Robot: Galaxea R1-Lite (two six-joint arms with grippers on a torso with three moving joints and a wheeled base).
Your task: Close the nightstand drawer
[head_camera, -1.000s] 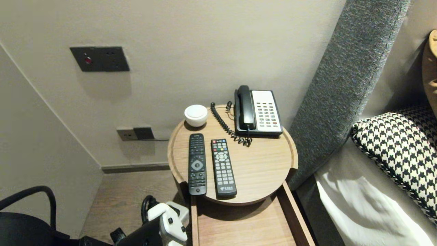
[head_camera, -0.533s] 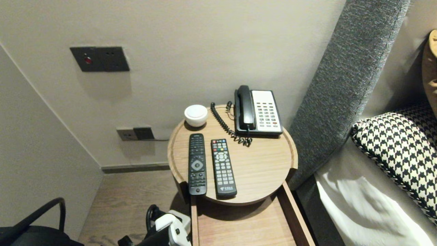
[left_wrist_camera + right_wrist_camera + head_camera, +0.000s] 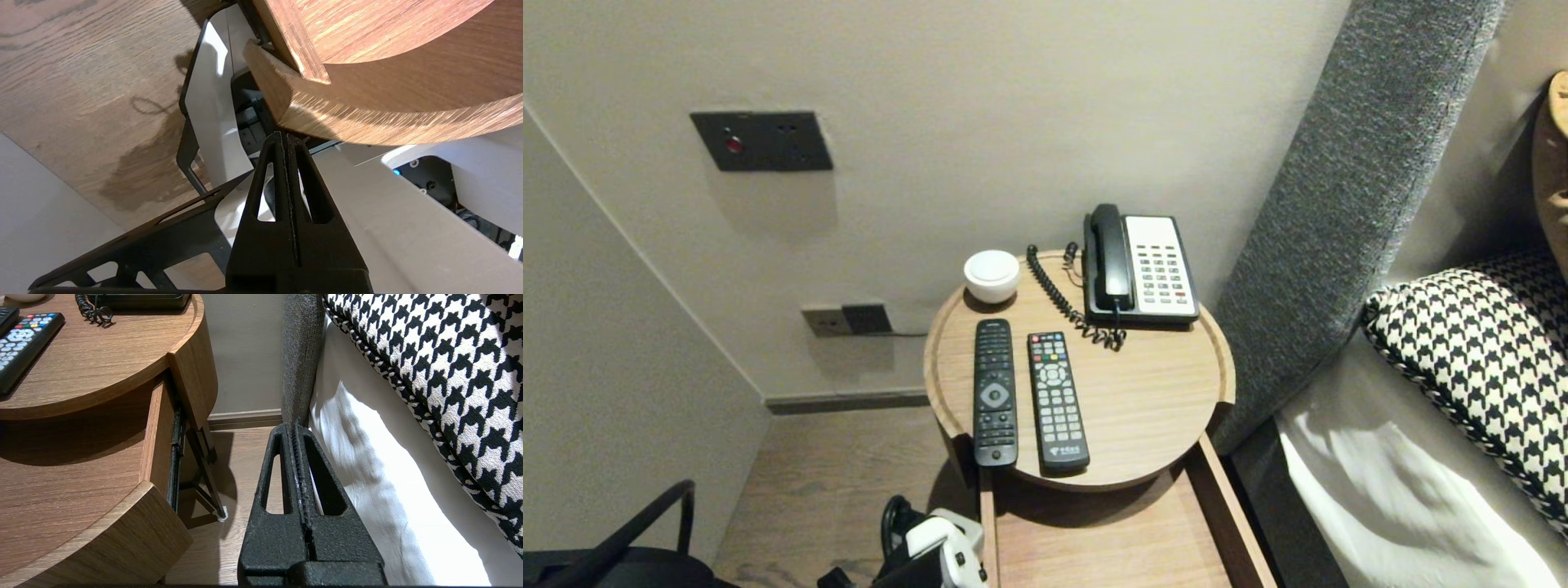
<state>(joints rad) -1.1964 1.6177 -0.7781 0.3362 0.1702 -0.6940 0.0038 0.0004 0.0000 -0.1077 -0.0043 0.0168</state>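
My left gripper is shut with nothing between its fingers. It hangs low beside the nightstand, its tips just under the curved front of the pulled-out drawer. In the head view only the left wrist shows, at the bottom edge next to the drawer's left side wall. My right gripper is shut and empty, parked over the floor between the nightstand and the bed. On the round table top lie two black remotes side by side.
A black and white desk phone with a coiled cord and a small white round object stand at the back of the top. A grey headboard, a white sheet and a houndstooth pillow lie right. Walls close the left.
The left wrist has sunk toward the bottom edge of the head view and shifted slightly right, closer to the drawer's side. Nothing on the table top has moved.
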